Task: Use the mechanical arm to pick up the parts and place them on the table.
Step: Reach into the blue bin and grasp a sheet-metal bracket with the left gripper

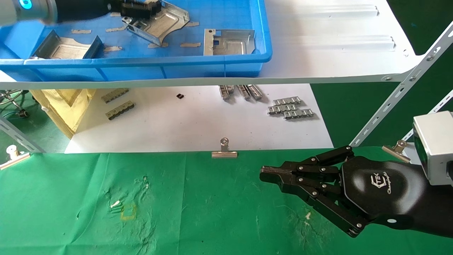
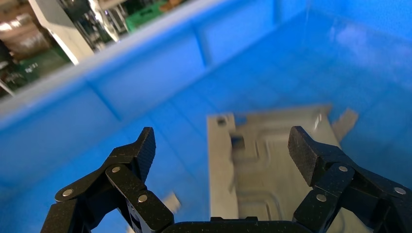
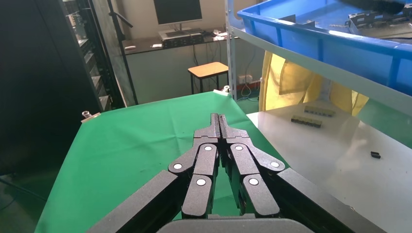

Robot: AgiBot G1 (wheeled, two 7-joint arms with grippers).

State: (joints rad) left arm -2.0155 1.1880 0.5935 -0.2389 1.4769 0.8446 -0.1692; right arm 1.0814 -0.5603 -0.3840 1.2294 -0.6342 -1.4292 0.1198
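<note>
Far left, up on the shelf: my left gripper [image 2: 221, 150] hangs inside the blue bin [image 1: 212, 65], fingers spread wide above a part [image 2: 272, 160], nothing held.
Part under it: I see its long axis running away from the wrist; silvery, embossed recess, small cutouts.
Bin contents: three parts; middle part [image 1: 161, 23] tilted, right part [image 1: 228, 42] and left part [image 1: 67, 47] lying flat.
Right gripper [image 1: 269, 175]: near right over the green table [image 1: 212, 212], fingers pressed together, empty.
</note>
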